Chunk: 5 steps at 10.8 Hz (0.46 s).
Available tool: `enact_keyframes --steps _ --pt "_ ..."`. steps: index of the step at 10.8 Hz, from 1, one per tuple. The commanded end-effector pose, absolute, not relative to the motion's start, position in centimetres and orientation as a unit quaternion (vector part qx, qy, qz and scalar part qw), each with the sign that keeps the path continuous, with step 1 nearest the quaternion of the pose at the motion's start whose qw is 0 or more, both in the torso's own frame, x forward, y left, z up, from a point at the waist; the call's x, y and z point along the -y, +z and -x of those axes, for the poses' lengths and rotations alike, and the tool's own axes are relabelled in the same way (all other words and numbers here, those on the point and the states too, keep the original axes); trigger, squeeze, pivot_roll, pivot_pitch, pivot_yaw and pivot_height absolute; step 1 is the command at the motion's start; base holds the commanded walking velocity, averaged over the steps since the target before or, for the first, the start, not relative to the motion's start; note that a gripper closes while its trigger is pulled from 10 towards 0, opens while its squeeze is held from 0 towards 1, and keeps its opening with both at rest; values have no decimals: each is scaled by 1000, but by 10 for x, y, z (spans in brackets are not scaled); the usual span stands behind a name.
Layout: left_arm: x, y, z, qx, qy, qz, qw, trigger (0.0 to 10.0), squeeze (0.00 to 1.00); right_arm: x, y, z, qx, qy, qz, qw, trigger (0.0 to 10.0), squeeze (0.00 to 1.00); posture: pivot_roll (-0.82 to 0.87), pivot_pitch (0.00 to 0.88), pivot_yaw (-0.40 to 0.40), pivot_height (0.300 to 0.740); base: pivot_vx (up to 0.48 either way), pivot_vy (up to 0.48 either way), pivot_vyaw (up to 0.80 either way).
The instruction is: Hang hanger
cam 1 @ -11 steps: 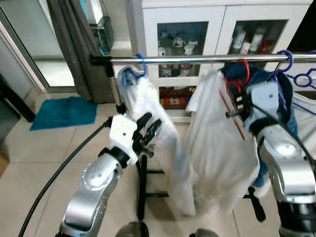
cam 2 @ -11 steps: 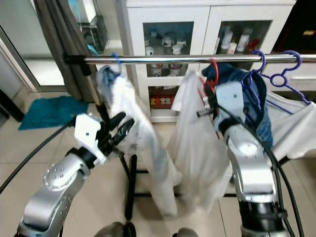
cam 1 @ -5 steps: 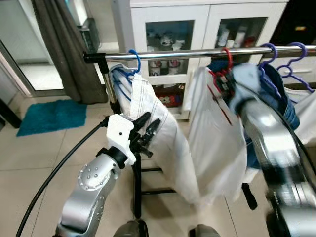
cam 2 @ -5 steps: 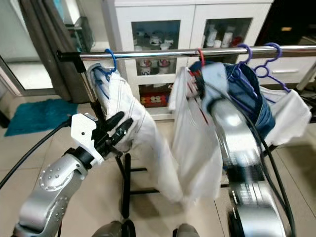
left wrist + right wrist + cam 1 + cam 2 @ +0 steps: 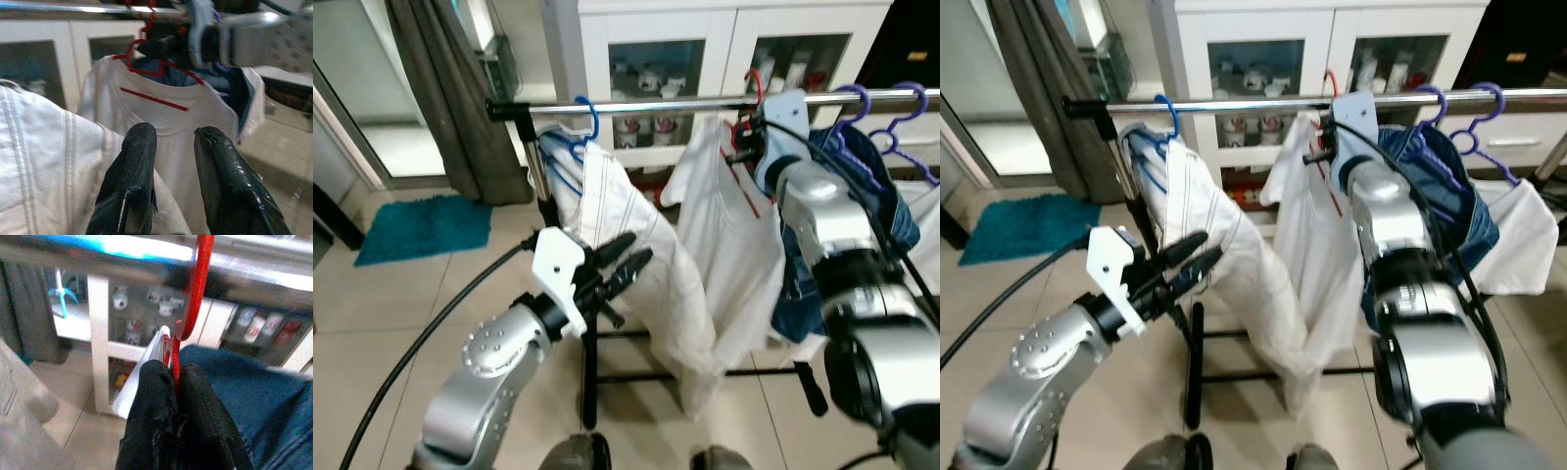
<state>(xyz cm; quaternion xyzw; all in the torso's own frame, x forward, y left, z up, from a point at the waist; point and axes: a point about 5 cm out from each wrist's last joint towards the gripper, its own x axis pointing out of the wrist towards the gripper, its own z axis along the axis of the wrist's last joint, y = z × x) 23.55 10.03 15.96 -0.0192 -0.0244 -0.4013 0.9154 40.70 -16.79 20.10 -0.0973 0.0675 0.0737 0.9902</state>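
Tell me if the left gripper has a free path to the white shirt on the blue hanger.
Probably yes: the left gripper, fingers open, sits right beside the white shirt below the blue hanger, nothing between.

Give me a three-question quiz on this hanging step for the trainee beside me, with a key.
1. True or false: the right gripper is shut on the red hanger.
2. What colour is the hanger carrying the striped white garment at the left end of the rail? A) blue B) red C) purple
3. What does the left gripper hold?

Key
1. True: its two black fingers pinch the hanger's neck just below the hook, up at the rail.
2. A, the blue hanger.
3. Nothing; its fingers are apart, close to the striped white garment.
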Motion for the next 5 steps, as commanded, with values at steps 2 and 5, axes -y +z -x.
enact_keyframes --steps 2,5 --pt "-98 161 -232 13 -428 18 904 10000 0 156 192 -412 -116 105 107 982 10000 0 -54 59 98 740 0 0 0" --pt "-101 165 -231 8 -441 25 897 10000 0 156 180 -409 -131 116 77 982 10000 651 -53 67 112 740 0 0 0"
